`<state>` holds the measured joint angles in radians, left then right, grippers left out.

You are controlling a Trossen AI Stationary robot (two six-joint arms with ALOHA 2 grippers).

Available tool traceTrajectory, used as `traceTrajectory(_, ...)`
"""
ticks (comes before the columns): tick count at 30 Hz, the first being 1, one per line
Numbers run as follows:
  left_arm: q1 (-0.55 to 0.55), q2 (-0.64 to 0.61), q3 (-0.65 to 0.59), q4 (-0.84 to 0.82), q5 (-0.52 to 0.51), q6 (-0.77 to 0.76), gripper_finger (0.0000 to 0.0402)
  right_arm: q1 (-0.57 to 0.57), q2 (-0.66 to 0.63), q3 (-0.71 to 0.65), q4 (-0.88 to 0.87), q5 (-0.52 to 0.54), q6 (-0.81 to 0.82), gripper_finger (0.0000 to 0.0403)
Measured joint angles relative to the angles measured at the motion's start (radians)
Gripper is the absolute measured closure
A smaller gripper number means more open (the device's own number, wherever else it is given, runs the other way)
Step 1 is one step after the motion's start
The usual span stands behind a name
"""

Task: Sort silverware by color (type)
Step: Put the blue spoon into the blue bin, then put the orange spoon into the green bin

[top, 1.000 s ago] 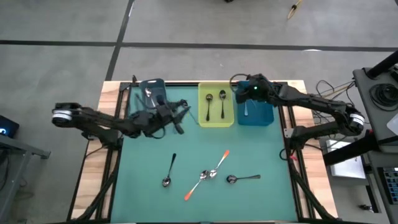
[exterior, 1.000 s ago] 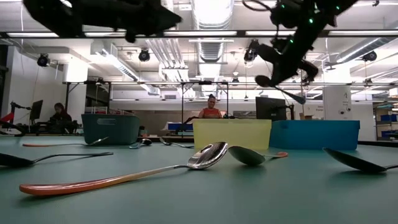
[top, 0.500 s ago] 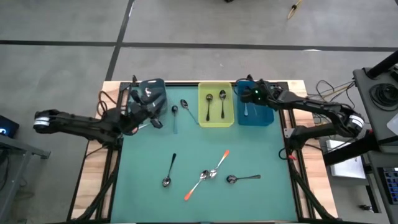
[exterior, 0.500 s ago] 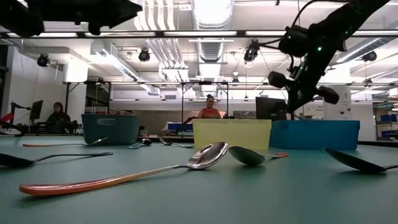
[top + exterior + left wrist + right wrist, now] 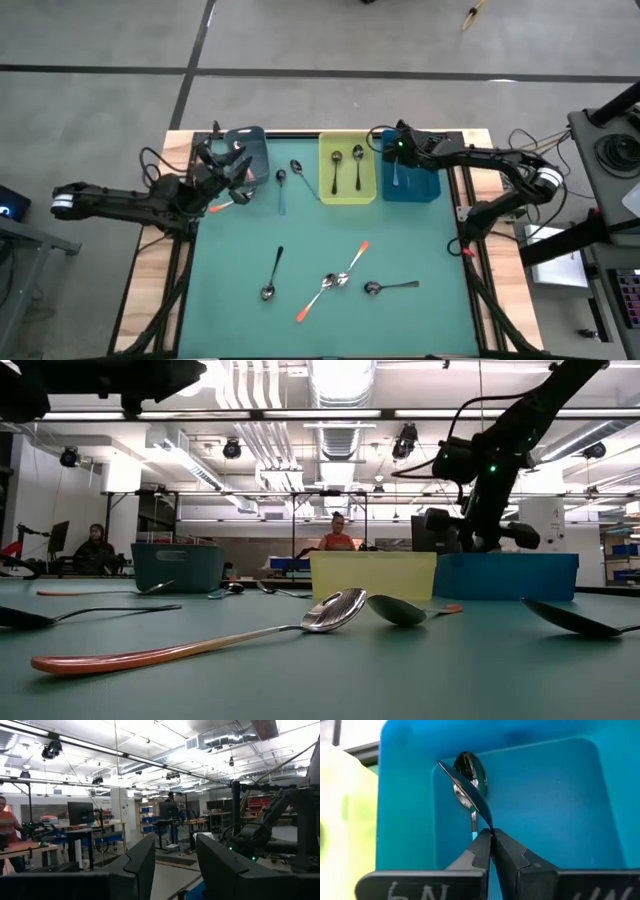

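Note:
My right gripper (image 5: 490, 834) is shut on a spoon (image 5: 465, 787) and reaches down into the blue bin (image 5: 425, 188) at the far right. Another spoon (image 5: 395, 176) lies on that bin's floor. My left gripper (image 5: 170, 865) is open with nothing in it, drawn back by the dark bin (image 5: 250, 135) at the far left and pointing up into the room. Two pale-handled spoons (image 5: 288, 178) lie beside that bin. Two dark-handled spoons (image 5: 347, 160) lie in the yellow bin (image 5: 347, 198). Two orange-handled spoons (image 5: 335, 279) lie with their bowls side by side at mid-table. My right gripper pinches the spoon's handle (image 5: 486, 826) between its two fingertips, slanting down from above. The spoon sticks out ahead of the fingers toward the blue bin's floor (image 5: 545, 795). Whether its far end touches the floor cannot be told.
Two dark-handled spoons lie loose on the green mat, one (image 5: 273, 272) left of the orange pair and one (image 5: 390, 287) right of it. The three bins stand in a row along the far edge. In the low view, people sit in the room beyond.
My left gripper has drawn back from the mat toward the table's left edge and tipped upward, leaving the two pale-handled spoons on the mat. My right gripper has sunk into the blue bin with its spoon and rolled about its own line.

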<state>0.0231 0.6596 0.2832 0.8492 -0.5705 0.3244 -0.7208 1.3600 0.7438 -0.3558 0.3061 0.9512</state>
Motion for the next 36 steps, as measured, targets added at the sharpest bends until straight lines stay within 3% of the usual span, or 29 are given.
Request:
traceTrajectory(18,0.0,-0.003,0.0,0.0,0.0,0.0,0.0277,0.0,0.043,0.014,-0.006,0.033,-0.003,0.0389)
traceTrajectory(29,0.0,-0.004,0.0,0.0,0.001,0.0,0.0277,0.0,0.042,0.014,-0.007,0.034,-0.021,0.0311)
traceTrajectory(36,0.0,-0.004,0.0,-0.002,0.001,0.0,0.0277,0.007,0.004,0.014,-0.008,0.008,-0.077,0.0291)
